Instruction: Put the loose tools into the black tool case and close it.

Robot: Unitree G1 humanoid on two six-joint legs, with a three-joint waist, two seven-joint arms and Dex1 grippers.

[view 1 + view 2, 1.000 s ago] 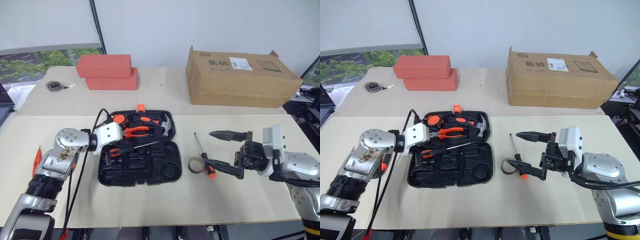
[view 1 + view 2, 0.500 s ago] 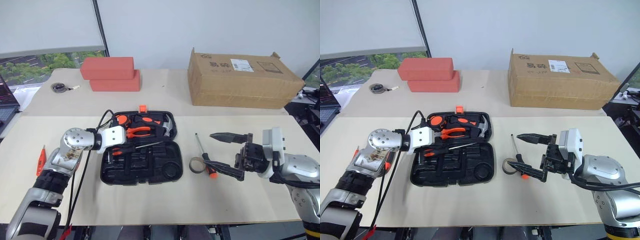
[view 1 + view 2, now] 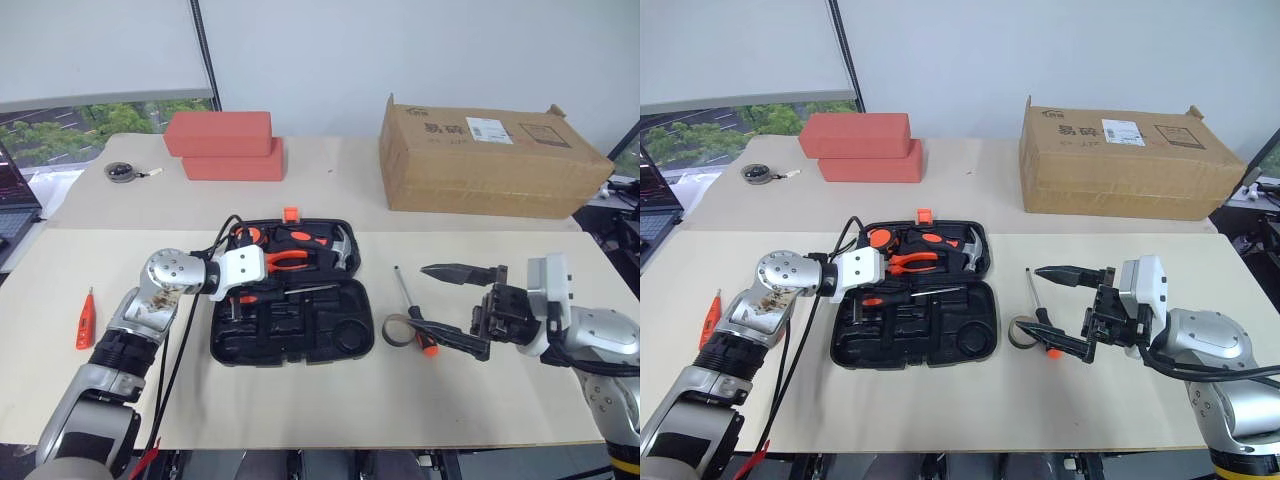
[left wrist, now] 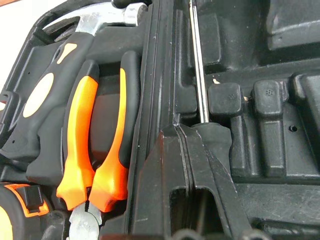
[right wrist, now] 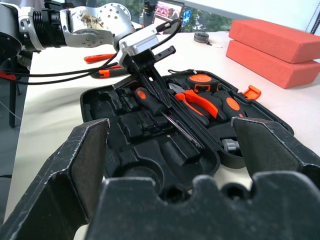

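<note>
Screwdriver (image 3: 902,294) sits under the shut, empty left end effector (image 3: 872,291) in the open tool case (image 3: 915,330) on the desk (image 3: 940,400), while the right end effector (image 3: 1065,308) waits wide open.

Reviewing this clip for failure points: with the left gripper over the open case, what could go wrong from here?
The left gripper is shut and empty over a screwdriver that lies slanted in the black tool case; left so, it may sit proud of its recess and block the lid. Another screwdriver and the tape roll lie under the open right gripper. The orange tester pen lies far off, easily missed.
</note>
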